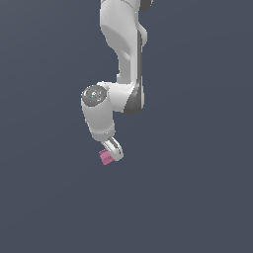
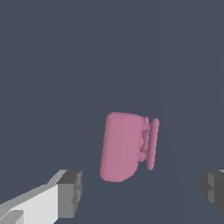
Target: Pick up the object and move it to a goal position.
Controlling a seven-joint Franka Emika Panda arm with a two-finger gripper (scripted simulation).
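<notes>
Two grey finger pads point(image 2: 70, 193) of the gripper point(image 2: 142, 192) lie nearest the wrist camera, one at each lower corner of the wrist view. One pad sits on a white finger body; the other is cut off by the frame edge. Jaws stand wide apart, with a broad gap of bare dark surface between the pads. Neither pad touches anything, and nothing is held.

Beyond the pads, and between their two lines, sits the object point(image 2: 124, 146). It is a pink block with rounded corners. One face carries a thin raised ridge or plate, joined to the main body by short studs. This ridged face is turned toward the pad that is cut off by the frame edge. Clear gaps separate the block from both pads. It lies ahead of the fingertips rather than in the space directly between them.

Exterior view: the white arm point(image 1: 123, 54) descends from the upper edge, bends at a joint with a grey cap point(image 1: 94, 95), and ends in the gripper point(image 1: 114, 154), which is angled downward. The object point(image 1: 105, 157) appears as a small pink shape just beside the fingertips, on the exterior view's left of them, much smaller than the hand. At this scale, contact between the block and the near finger cannot be judged from the exterior view.

Both views share a uniform dark blue-grey background point(image 1: 197, 197). Whether the block rests on it cannot be told.
</notes>
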